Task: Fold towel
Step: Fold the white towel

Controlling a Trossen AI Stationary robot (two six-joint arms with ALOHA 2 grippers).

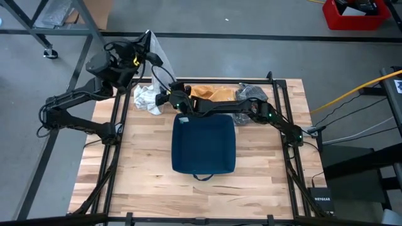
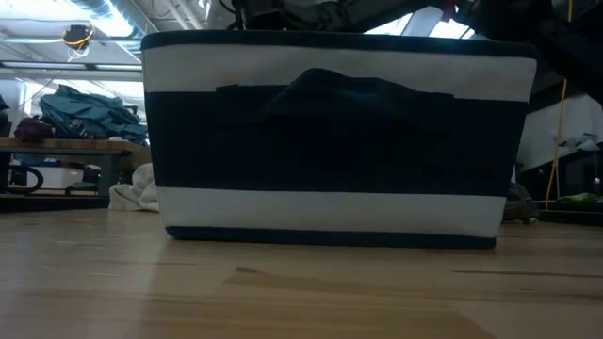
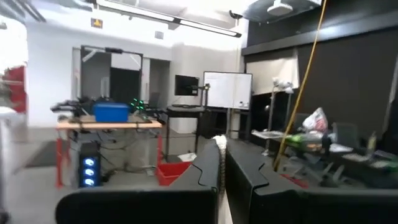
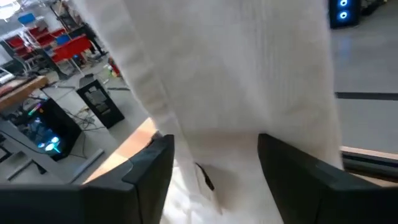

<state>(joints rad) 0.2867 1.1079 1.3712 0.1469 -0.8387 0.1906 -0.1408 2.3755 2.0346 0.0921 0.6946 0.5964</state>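
Above the table's far left corner, the left tool (image 1: pixel 148 39) is closed on a white towel (image 1: pixel 154 47), holding it up so it hangs. Just below, the right tool (image 1: pixel 164 98) stands wide open around the hanging cloth's lower part. Nearer lies a dark blue bin (image 1: pixel 204 144) on the table (image 1: pixel 264 182).
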